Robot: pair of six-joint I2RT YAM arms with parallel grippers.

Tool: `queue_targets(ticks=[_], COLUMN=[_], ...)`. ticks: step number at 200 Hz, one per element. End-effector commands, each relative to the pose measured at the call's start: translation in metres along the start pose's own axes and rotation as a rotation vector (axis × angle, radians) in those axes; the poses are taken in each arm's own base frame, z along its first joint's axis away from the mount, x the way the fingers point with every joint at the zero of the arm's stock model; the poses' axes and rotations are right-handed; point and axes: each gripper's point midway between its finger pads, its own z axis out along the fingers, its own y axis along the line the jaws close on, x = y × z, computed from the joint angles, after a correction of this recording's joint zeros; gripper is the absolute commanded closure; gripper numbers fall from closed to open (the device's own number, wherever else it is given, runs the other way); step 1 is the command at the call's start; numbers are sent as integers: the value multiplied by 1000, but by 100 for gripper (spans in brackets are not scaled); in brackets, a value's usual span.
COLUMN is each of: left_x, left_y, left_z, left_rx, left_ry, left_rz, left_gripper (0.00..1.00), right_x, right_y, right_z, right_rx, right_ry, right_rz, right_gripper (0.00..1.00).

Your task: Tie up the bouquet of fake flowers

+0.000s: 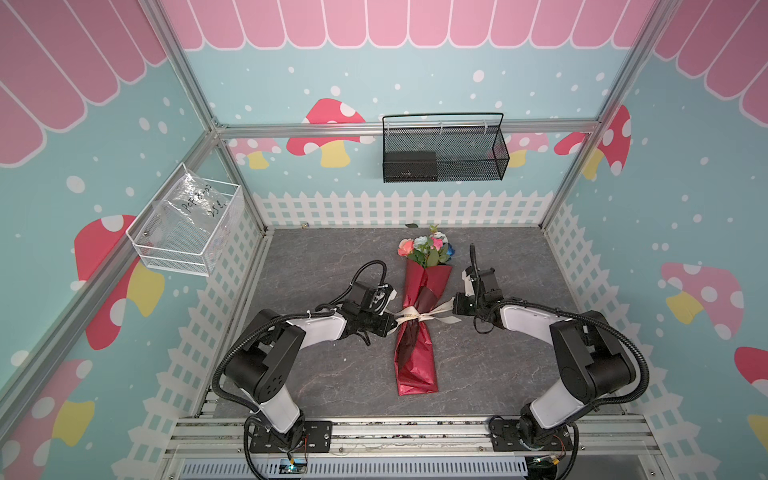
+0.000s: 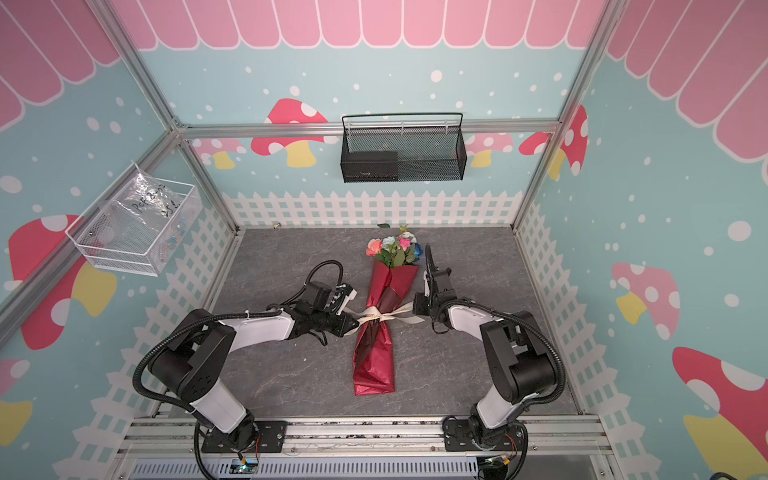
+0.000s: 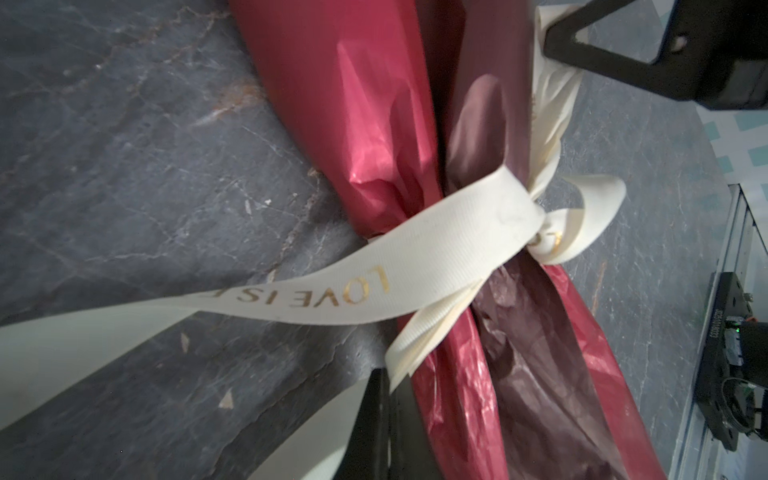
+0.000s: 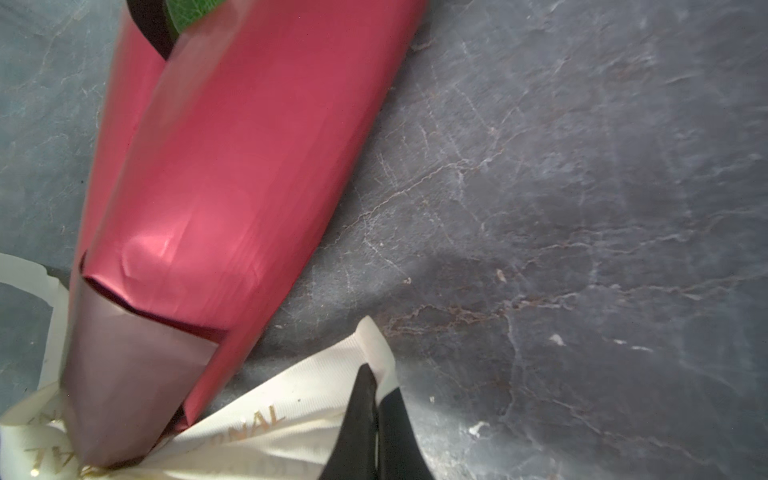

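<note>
The bouquet of fake flowers (image 1: 419, 332) (image 2: 376, 336) lies lengthwise on the middle of the grey table, blooms (image 1: 428, 247) towards the back wall and red wrapping paper (image 3: 374, 137) (image 4: 232, 166) round the stems. A cream lettered ribbon (image 1: 415, 318) (image 2: 376, 316) (image 3: 419, 257) (image 4: 307, 390) is knotted round its waist. My left gripper (image 1: 395, 322) (image 2: 356, 322) (image 3: 388, 386) is just left of the knot, shut on a ribbon end. My right gripper (image 1: 454, 301) (image 2: 413, 306) (image 4: 376, 382) is just right of it, shut on the other ribbon tail.
A black mesh basket (image 1: 444, 153) hangs on the back wall. On the left wall a white wire basket (image 1: 187, 232) holds a plastic bag. A loose green leaf (image 1: 411, 225) lies by the back fence. Aluminium rails (image 1: 395, 432) with both arm bases run along the front edge.
</note>
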Motion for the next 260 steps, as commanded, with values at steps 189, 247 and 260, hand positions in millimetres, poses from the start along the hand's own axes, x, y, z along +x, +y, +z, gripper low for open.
queue_targets(ticks=[189,247,260], left_x=[39,27,22], left_y=[58,38,35], left_z=[-3,9,14], left_rx=[-145,-105,-97], left_ry=[57,56,52], left_rz=[-204,-132,-132], left_gripper=[100,100,100], right_x=[-18,-30,-30], right_y=[-104,-118,-126], right_z=[5,-20,-28], right_rx=[334,367,390], right_ry=[-11,-68,-75], right_rz=[49,79,88], right_gripper=[100,100,100])
